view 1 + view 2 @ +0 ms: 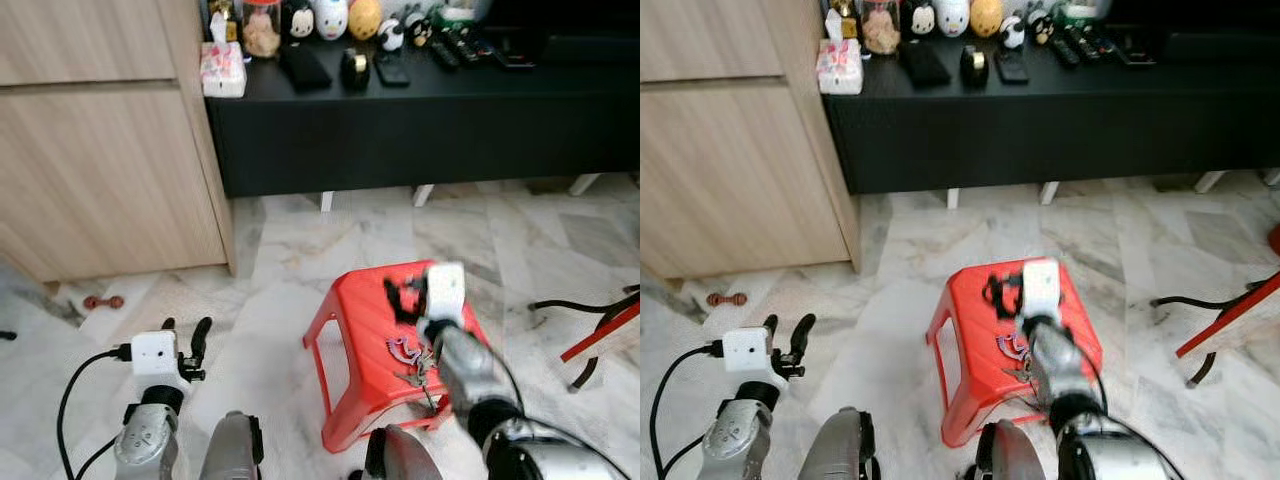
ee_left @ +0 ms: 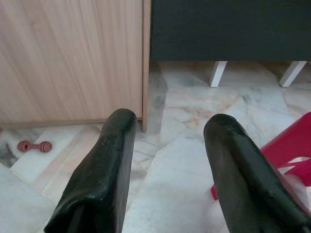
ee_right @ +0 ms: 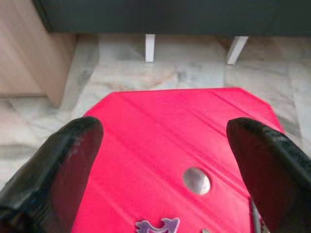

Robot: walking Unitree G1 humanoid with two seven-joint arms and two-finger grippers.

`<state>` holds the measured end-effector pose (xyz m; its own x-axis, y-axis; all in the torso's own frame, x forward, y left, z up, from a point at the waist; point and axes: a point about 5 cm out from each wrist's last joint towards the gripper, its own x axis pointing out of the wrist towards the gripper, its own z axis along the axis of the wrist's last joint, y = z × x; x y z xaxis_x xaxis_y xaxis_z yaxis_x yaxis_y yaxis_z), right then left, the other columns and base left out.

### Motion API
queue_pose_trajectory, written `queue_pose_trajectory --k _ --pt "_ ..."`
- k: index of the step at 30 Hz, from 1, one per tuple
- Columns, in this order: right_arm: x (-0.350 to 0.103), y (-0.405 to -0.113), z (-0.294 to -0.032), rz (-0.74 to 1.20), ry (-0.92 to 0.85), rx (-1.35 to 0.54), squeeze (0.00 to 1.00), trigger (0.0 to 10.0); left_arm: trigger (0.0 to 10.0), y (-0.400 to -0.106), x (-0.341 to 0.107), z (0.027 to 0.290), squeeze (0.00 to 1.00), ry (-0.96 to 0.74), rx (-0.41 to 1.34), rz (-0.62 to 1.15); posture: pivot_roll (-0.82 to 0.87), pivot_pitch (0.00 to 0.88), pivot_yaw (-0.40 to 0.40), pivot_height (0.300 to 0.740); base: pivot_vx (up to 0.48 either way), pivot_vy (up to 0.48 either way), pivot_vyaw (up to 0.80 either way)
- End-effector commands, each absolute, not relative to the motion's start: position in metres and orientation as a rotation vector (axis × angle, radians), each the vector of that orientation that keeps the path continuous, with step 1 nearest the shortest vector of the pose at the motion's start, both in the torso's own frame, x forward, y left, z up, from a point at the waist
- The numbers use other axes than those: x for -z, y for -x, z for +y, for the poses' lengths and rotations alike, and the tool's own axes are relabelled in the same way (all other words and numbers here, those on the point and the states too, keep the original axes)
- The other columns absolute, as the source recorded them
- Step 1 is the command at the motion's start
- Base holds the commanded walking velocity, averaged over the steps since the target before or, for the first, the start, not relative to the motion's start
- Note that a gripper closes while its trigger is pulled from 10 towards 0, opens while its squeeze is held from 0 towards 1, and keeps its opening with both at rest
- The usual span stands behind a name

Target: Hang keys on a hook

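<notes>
Right claw (image 1: 403, 297) hovers over the red plastic stool (image 1: 350, 310), fingers spread wide apart, nothing between them; forearm runs up from 6 o'clock, wrist pitched down toward the seat. Keys (image 1: 412, 362) lie flat on the stool top just under the wrist, at 6 o'clock from the fingertips: small metal bunch with a purple fob, long axis roughly 11-to-5. Stool seat is ridged, octagonal, with a round hole (image 3: 197, 180) near its centre. Left claw (image 1: 185, 343) at 9 o'clock from the stool, high over the floor, fingers also apart and empty, arm idle. Floor is glossy veined marble (image 1: 300, 240). Light wood-grain cabinet (image 1: 100, 150) at 10 o'clock, matte black counter (image 1: 420, 120) at 12 carrying figurines and remotes. Small red dumbbell-shaped toy (image 1: 103, 301) on the floor by the cabinet.
</notes>
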<state>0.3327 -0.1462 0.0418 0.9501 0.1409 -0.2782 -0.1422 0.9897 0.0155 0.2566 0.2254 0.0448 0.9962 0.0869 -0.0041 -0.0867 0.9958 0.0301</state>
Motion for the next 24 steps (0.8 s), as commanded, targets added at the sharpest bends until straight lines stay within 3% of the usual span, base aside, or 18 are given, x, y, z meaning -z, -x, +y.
queue_pose_trajectory --k 1,8,24 --pt "-0.047 -0.336 -0.153 0.260 -0.007 -0.127 0.00 10.0 10.0 -0.254 -0.039 0.223 0.00 -0.007 -0.091 0.034 0.16 0.169 -0.127 0.635 0.000 0.000 0.00" --pt "-0.016 -0.316 -0.147 0.477 0.096 -0.233 0.00 10.0 10.0 -0.251 -0.036 0.223 0.00 -0.002 -0.099 0.054 0.15 0.176 -0.127 0.635 0.000 0.000 0.00" --pt "0.009 -0.297 -0.141 0.693 0.163 -0.251 0.00 10.0 10.0 -0.241 -0.028 0.218 0.00 0.006 -0.093 0.113 0.13 0.197 -0.138 0.635 0.000 0.000 0.00"
